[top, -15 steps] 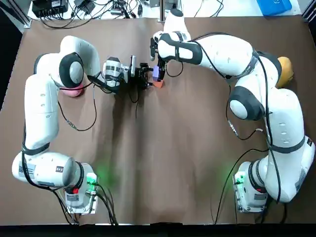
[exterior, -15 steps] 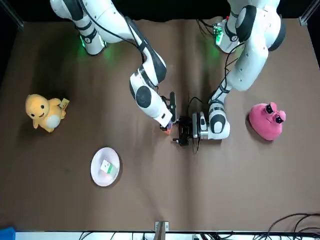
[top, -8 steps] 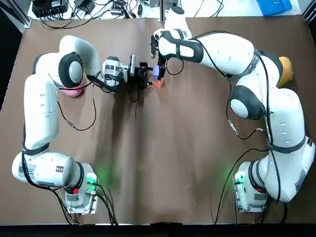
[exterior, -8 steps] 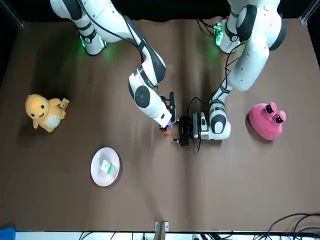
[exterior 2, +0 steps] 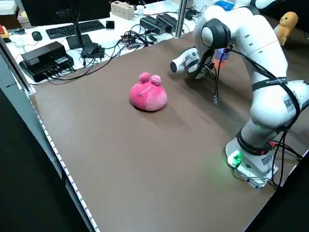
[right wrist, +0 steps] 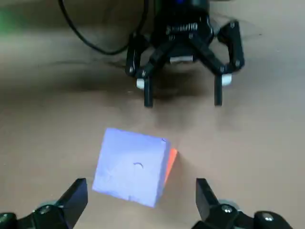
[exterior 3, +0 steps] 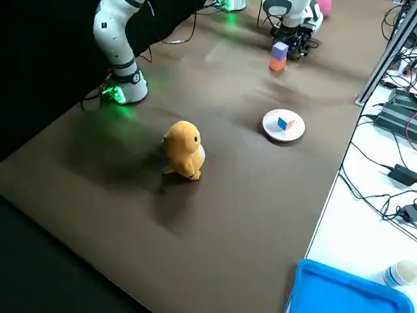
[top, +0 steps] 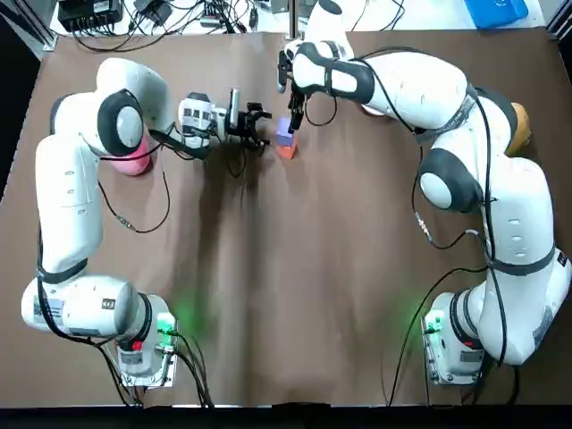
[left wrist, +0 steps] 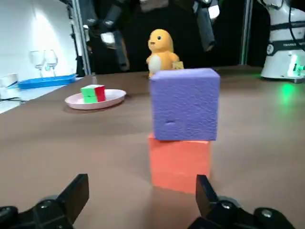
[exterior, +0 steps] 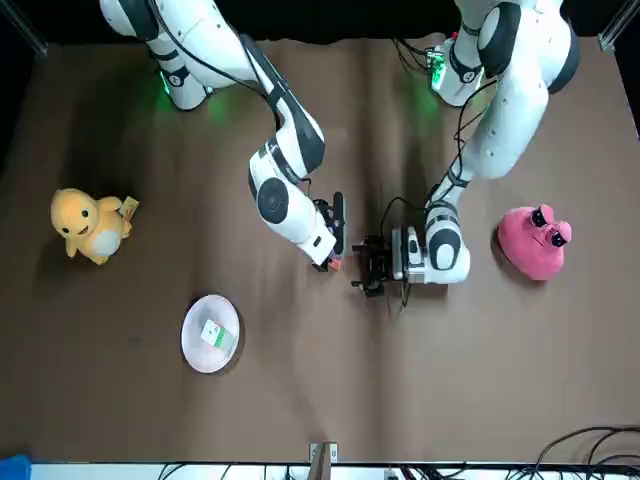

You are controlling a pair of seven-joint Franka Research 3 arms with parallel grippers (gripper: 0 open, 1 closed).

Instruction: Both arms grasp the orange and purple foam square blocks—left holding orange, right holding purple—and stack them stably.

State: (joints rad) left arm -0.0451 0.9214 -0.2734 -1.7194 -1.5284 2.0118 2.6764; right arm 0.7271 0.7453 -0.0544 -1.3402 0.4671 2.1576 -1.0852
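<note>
purple block (left wrist: 185,104) sat atop the orange block (left wrist: 179,162), far middle of the surface (top: 286,268); left end effector (right wrist: 183,101) and right end effector (right wrist: 140,187) stood spread and empty nearby, so the stack rested unaided

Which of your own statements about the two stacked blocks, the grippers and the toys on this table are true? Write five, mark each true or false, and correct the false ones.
1. The purple block rests on top of the orange block. True.
2. The left gripper is clamped on the orange block. False: it is open, clear of both blocks.
3. The right gripper is open and holds nothing. True.
4. The pink toy lies on the plate. False: it sits on the table; the plate holds a small cube.
5. The yellow toy stands upright. True.
</note>
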